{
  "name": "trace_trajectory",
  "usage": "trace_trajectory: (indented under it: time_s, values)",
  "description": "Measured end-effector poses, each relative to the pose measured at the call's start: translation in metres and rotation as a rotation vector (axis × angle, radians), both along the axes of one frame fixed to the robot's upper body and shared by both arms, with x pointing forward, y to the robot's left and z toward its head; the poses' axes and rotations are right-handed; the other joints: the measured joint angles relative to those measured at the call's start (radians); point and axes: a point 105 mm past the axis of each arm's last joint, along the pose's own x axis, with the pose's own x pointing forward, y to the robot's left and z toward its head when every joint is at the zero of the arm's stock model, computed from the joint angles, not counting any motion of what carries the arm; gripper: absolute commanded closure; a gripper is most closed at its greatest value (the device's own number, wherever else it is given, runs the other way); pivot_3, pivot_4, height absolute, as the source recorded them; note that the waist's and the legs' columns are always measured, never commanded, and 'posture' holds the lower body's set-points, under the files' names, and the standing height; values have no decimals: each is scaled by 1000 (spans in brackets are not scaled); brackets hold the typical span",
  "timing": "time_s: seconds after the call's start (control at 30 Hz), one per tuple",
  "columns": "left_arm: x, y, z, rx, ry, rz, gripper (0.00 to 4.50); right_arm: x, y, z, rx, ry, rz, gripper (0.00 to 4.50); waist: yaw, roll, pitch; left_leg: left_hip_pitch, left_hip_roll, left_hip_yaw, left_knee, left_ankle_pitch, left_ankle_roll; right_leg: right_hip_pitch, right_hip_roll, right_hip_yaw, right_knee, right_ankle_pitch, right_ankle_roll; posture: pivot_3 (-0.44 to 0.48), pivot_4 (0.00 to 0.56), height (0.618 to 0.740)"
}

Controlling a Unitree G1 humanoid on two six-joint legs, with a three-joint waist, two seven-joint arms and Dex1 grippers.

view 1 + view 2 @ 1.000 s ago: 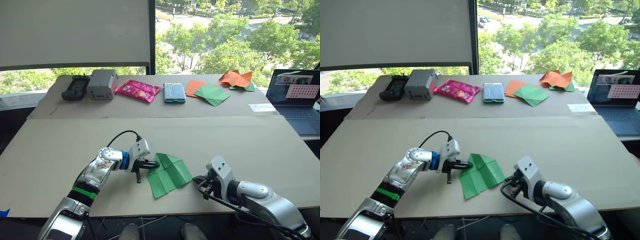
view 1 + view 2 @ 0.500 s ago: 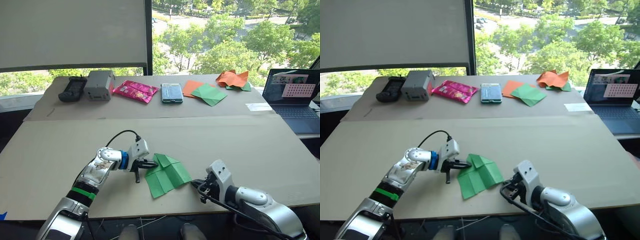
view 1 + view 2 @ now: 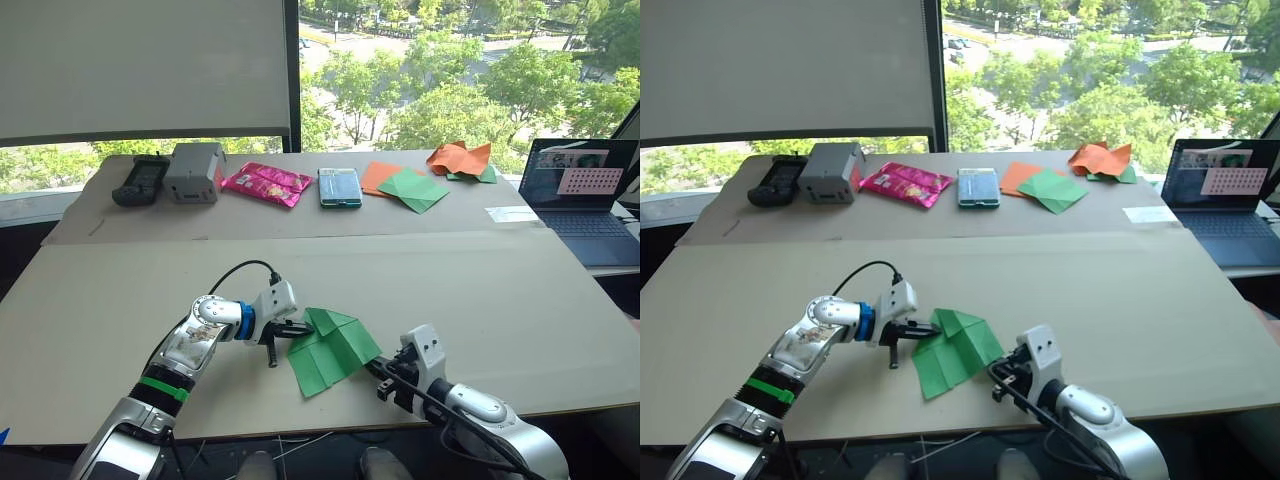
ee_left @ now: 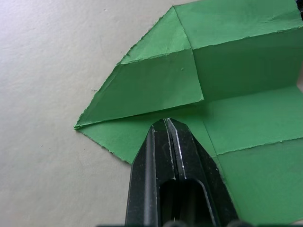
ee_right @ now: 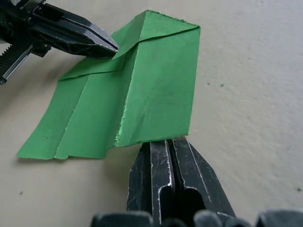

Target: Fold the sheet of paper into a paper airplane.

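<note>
In the left eye view, the sheet of paper (image 3: 333, 350) lay on the near part of the table (image 3: 480, 290), partly folded, with its pointed end toward 11 o'clock. The left gripper (image 3: 300, 329) met the sheet at that pointed end from 9 o'clock, its fingers pressed together on the paper. The right gripper (image 3: 374, 366) touched the sheet's edge from 4 o'clock. Along the far side of the table, toward 12 o'clock, sat a black controller (image 3: 137, 180), a grey box (image 3: 193, 170), a pink packet (image 3: 264, 182), a small blue box, flat orange and green sheets (image 3: 408, 186) and crumpled orange paper (image 3: 459, 158); a laptop (image 3: 583, 195) stood at 2 o'clock.

The right eye view showed the same layout.

In the left wrist view, the left gripper's black fingers (image 4: 187, 156) were closed tight, tips resting on the green sheet just below a folded corner flap.

In the right wrist view, the right gripper's fingers (image 5: 158, 165) were pressed together, their tips at the raised fold's lower edge, which stood lifted off the table. The left gripper's tip lay on the sheet's far corner.
</note>
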Motion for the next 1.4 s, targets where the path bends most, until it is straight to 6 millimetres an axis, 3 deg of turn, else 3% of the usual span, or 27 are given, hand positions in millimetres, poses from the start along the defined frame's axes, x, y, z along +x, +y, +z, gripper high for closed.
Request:
trace_trajectory:
  time_s: [0.3, 0.77, 1.23, 1.4]
  values:
    - [0, -1, 2, -1, -5, -6, 4464, 10, 21, 23, 156, -62, 94, 4500, -3, 5, -1, -2, 0, 0, 0, 0, 0, 0, 0, 0, 1, 0, 0, 0, 150, 721]
    - [-9, -5, 3, 6, 18, -21, 4464, 18, 53, 19, 124, -66, 274, 4500, -4, 5, -1, -3, 0, 0, 0, 0, 1, -1, 1, 1, 2, 0, 0, 0, 150, 721]
    - [-17, 43, 9, 26, 65, 182, 4464, 29, 65, 5, -10, -77, 309, 4500, -13, 5, 0, -2, 0, 0, -1, 0, 1, -2, 2, 1, 4, 0, 0, 0, 150, 721]
    - [-13, 45, 34, -82, 80, 244, 4464, 32, 66, 5, -38, -89, 315, 4500, -7, 4, 2, -2, 0, 0, -1, 0, 1, -1, 2, 1, 3, 0, 0, 0, 150, 721]
